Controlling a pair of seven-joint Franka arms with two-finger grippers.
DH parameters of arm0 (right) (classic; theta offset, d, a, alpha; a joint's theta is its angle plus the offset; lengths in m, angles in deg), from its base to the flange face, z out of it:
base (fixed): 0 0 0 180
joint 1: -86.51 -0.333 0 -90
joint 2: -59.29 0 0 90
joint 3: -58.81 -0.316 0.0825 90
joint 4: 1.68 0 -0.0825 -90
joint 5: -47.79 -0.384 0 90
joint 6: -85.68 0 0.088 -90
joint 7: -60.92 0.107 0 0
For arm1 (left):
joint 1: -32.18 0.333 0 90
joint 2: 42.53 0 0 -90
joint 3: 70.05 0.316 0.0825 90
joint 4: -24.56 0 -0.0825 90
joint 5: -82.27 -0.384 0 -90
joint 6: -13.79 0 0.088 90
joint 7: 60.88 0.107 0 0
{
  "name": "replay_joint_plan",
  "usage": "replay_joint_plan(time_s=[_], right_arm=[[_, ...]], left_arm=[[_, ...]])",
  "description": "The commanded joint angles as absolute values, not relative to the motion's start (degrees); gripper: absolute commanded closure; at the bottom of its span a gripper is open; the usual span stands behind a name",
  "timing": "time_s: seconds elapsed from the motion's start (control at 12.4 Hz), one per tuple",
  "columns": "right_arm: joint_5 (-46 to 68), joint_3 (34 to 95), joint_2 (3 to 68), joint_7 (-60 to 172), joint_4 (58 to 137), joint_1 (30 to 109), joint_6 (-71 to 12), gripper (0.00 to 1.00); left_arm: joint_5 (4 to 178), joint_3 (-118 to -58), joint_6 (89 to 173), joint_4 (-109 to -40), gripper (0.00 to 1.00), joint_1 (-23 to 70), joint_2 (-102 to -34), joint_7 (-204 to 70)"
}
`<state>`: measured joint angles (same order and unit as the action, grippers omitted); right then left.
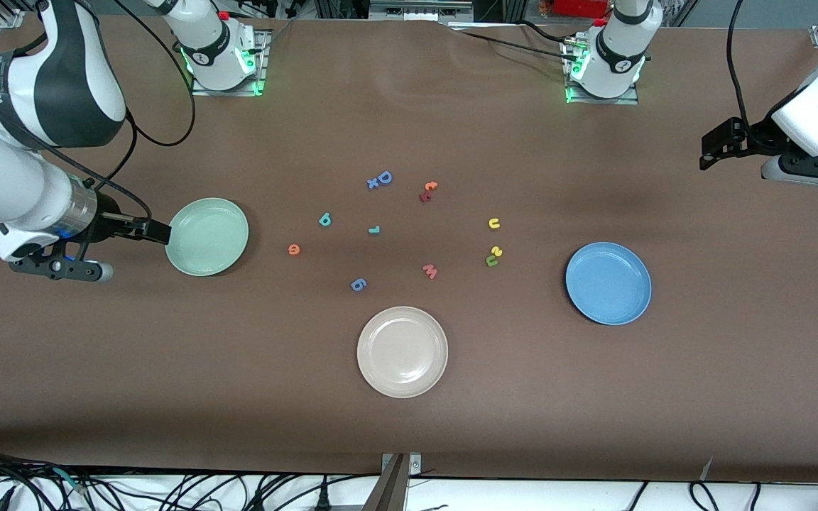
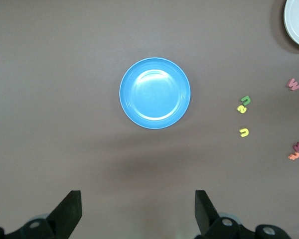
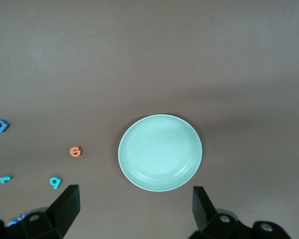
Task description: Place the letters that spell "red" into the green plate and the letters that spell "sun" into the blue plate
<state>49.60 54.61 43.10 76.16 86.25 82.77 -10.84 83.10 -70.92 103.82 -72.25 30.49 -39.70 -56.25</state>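
Observation:
The green plate lies empty toward the right arm's end of the table, and the blue plate lies empty toward the left arm's end. Between them on the table are the orange "e", teal "d" and small teal "r". Closer to the blue plate are the yellow "u", yellow "s" and olive "n". My right gripper hangs open and empty over the table beside the green plate. My left gripper hangs open and empty, high beside the blue plate.
A beige plate sits nearer the front camera than the letters. Other letters lie among them: a blue "D", a blue "6" shape, a pink "w" and an orange-and-red pair.

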Motion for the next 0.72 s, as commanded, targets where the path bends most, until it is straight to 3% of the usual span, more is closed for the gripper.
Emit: replay_joint_plan(time_s=[0.0, 0.64], right_arm=[[48.1, 54.8, 43.3, 75.2, 85.6, 83.0, -10.7, 0.0], [48.1, 54.7, 43.2, 76.0, 85.6, 83.0, -10.2, 0.0]], left_arm=[[84.3, -70.9, 103.2, -72.1, 0.0, 30.7, -38.9, -56.3], [84.3, -70.9, 103.1, -72.1, 0.0, 30.8, -38.9, -56.3]])
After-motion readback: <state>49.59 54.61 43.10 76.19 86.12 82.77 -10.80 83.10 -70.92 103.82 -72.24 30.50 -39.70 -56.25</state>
